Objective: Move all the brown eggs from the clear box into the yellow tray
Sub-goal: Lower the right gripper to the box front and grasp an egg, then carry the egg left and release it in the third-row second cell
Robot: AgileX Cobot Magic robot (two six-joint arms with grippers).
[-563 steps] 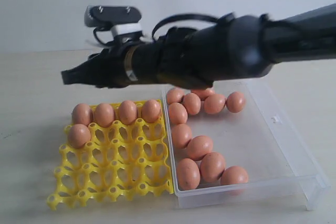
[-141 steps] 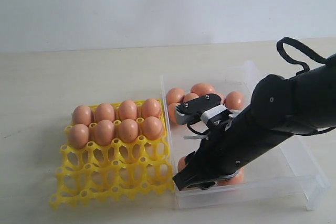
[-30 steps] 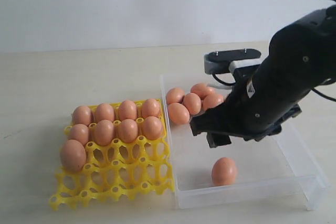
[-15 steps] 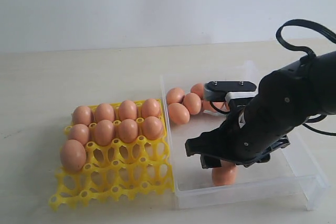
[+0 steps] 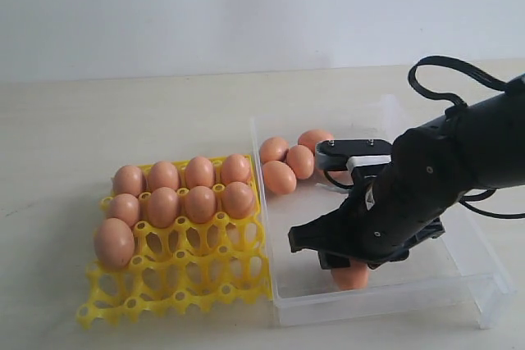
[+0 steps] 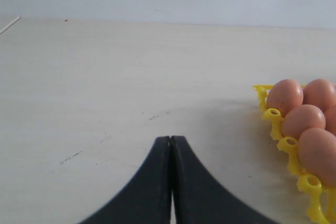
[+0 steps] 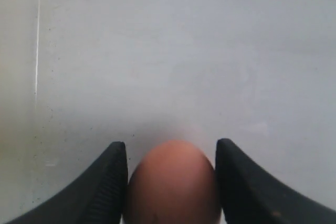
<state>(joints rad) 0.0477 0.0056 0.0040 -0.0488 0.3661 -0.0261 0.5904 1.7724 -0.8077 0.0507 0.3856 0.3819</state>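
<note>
A single brown egg (image 5: 353, 278) lies near the front wall of the clear box (image 5: 484, 284). My right gripper (image 5: 340, 264) is down over it. In the right wrist view that egg (image 7: 172, 182) fills the gap of the right gripper (image 7: 171, 144), and both fingers (image 7: 110, 182) press against its sides. Several more brown eggs (image 5: 279, 176) cluster at the box's back left corner. The yellow tray (image 5: 189, 276) left of the box holds several eggs (image 5: 164, 202) in its rear rows. My left gripper (image 6: 170, 139) is shut and empty above bare table, beside the tray's corner (image 6: 273, 115).
The right arm's black body and cable loop (image 5: 443, 71) hang over the right half of the box. The tray's front rows of cups (image 5: 205, 288) are open. Bare light table (image 5: 123, 120) extends behind and left of the tray.
The right gripper has dropped from mid-box down onto the lone front egg, and its jaws have closed in against it. The left gripper and the tray's eggs have not moved.
</note>
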